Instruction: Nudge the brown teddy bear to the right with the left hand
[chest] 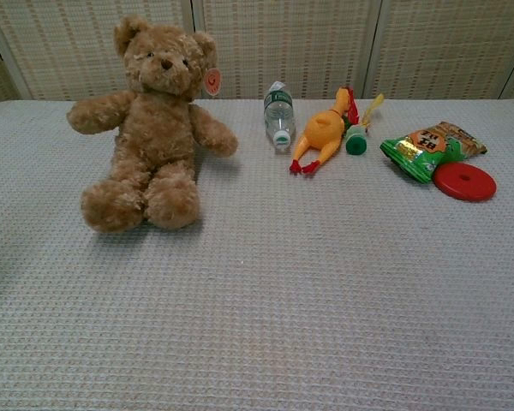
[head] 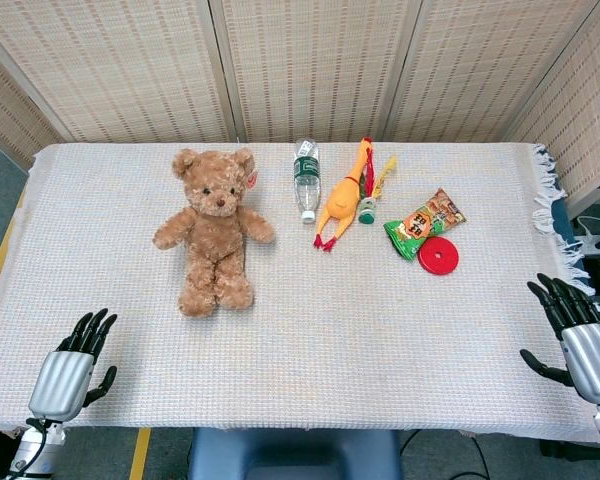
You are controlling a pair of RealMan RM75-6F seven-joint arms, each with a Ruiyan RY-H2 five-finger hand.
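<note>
Head view: brown teddy bear (head: 213, 228) sitting upright, left-centre of the tabletop (head: 310, 350), water bottle (head: 306, 179) just right. Left hand (head: 75, 366) at the near-left corner, fingers spread, empty, well apart from it. Right hand (head: 578, 332) likewise, near right.

Chest view: teddy far left, untouched; no hands visible.

This looks like a robot test room or lab set up for staged handling trials rather than a home. A bench (head: 280, 380) under a pale woven cloth (head: 480, 330) stands before folding woven-panel screens (head: 310, 60) that close off the background, with yellow tape (head: 140, 452) on the grey floor at the near edge. A loose mix of props lies on it: a teddy bear (head: 213, 228), a water bottle (head: 306, 178), a rubber chicken (head: 344, 195) and a snack packet (head: 425, 222).
</note>
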